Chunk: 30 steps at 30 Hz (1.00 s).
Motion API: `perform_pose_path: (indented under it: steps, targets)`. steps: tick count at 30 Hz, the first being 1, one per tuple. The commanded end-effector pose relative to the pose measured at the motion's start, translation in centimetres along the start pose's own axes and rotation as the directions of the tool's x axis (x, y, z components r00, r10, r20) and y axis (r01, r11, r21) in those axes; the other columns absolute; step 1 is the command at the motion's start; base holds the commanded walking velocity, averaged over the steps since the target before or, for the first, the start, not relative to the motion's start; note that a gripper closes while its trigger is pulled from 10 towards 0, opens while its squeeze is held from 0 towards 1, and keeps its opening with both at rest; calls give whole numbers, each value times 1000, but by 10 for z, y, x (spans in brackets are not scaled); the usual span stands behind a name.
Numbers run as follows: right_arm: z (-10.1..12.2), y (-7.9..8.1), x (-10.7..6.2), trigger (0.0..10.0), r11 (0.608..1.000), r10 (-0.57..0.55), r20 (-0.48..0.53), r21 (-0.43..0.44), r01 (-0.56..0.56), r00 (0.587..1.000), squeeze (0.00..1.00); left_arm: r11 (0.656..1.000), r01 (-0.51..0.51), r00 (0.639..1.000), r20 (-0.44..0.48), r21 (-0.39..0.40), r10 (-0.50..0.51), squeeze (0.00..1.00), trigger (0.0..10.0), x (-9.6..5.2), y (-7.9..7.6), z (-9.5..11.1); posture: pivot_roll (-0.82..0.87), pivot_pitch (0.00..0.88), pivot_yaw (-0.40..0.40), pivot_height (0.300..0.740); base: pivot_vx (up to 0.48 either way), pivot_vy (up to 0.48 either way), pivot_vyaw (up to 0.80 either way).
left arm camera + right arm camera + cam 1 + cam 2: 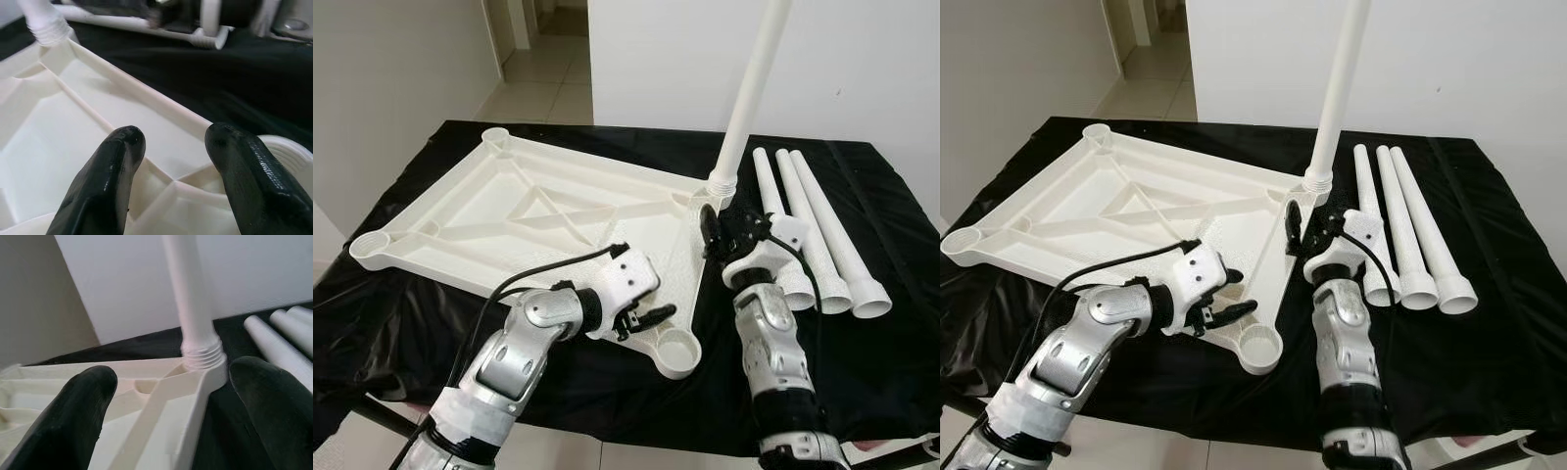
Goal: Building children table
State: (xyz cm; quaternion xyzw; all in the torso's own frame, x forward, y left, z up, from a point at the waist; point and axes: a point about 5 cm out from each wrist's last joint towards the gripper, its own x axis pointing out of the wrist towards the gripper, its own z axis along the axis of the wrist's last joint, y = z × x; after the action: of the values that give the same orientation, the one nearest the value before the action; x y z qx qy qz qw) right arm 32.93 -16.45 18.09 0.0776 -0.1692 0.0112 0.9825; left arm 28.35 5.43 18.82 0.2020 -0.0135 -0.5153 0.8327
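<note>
A white plastic tabletop [509, 211] lies upside down on a black-covered table. One white leg [751, 88] stands upright, its threaded base [201, 354] in the far right corner socket. Three more legs [813, 230] lie side by side to the right of it. My right gripper [729, 230] is open just in front of that corner, and the leg's base shows between its fingertips [83, 396]. My left gripper [651, 315] is open over the tabletop's near edge, beside the empty near corner socket [677, 348]. Its fingertips [122, 147] hover above the inner ribs.
The black cloth [862, 352] covers the whole table, whose front edge is close to me. A white wall [862, 69] stands right behind the table. A tiled hallway [538, 59] opens at the back left. Two other corner sockets [374, 243] are empty.
</note>
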Motion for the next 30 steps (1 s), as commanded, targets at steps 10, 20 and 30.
perform_pose_path:
  steps: [10, 20, 30]
  targets:
    - [19, -25, -7, 10000, 985, -100, 48, -135, 106, 994, 0, 998, 60, 998, 7, -37, -59, 0, 10000, -27, -5, -7, 12, 72, 21, 740, 0, 0, 0]
    - [29, -40, -19, 10000, 973, -104, 42, -203, 110, 994, 0, 991, 129, 989, -75, -26, -131, 0, 10000, -36, -11, -26, -2, 77, 22, 740, 0, 0, 0]
    - [37, -48, -29, 10000, 965, -97, 41, -241, 104, 994, 0, 982, 189, 971, -145, -8, -189, 0, 10000, -30, -15, -45, -34, 80, 36, 740, 0, 0, 0]
